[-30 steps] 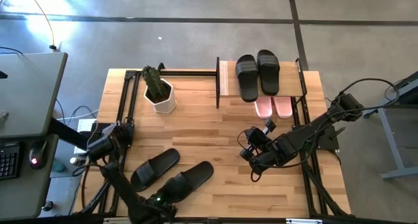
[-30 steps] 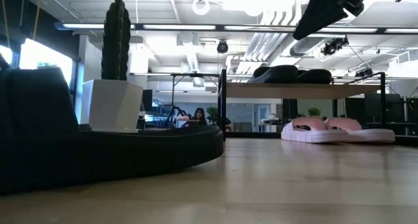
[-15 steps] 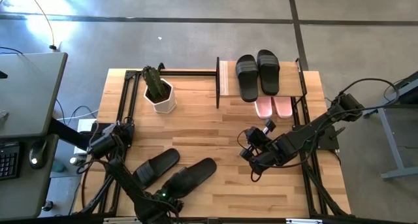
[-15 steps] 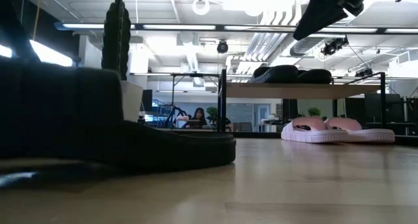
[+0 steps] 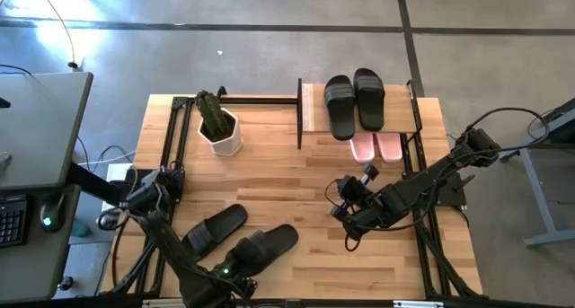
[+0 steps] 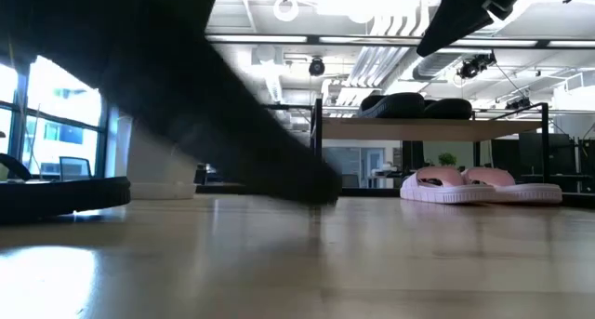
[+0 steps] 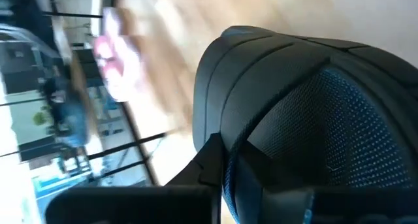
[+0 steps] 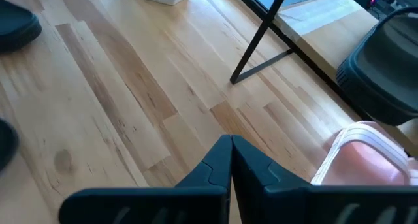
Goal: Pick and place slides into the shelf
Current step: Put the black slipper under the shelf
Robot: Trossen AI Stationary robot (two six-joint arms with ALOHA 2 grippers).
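My left gripper [image 5: 235, 268] is shut on a black slide [image 5: 262, 245] near the table's near edge. The slide fills the left wrist view [image 7: 307, 100] and slants across the low view [image 6: 186, 96]. A second black slide [image 5: 214, 229] lies flat on the table beside it. The shelf [image 5: 310, 106] stands at the far right. Two black slides [image 5: 353, 101] lie on its top board, and two pink slides [image 5: 375, 146] sit under it. My right gripper [image 5: 343, 193] hovers shut and holds nothing, in front of the shelf [image 8: 230, 142]. My left gripper holds the black slide at its near end, by the edge of the ridged strap [image 7: 225, 119]. The shut fingers [image 7: 209, 168] hide the exact place. They come slanting down from the table's near left. The slide is tilted, its held end raised. Whether its far end [image 6: 321, 193] touches the table, I cannot tell.
A white pot with a cactus [image 5: 218, 128] stands at the far left of the table. The shelf's thin black frame leg [image 8: 261, 38] stands close ahead of my right gripper. Bare wood lies between the two arms [image 5: 296, 191].
My left gripper has risen with the black slide. The slide lay flat on the table a second ago. Its held near end has since lifted and the slide now tilts. It has also shifted a little toward the table's right. The other black slide has stayed where it was.
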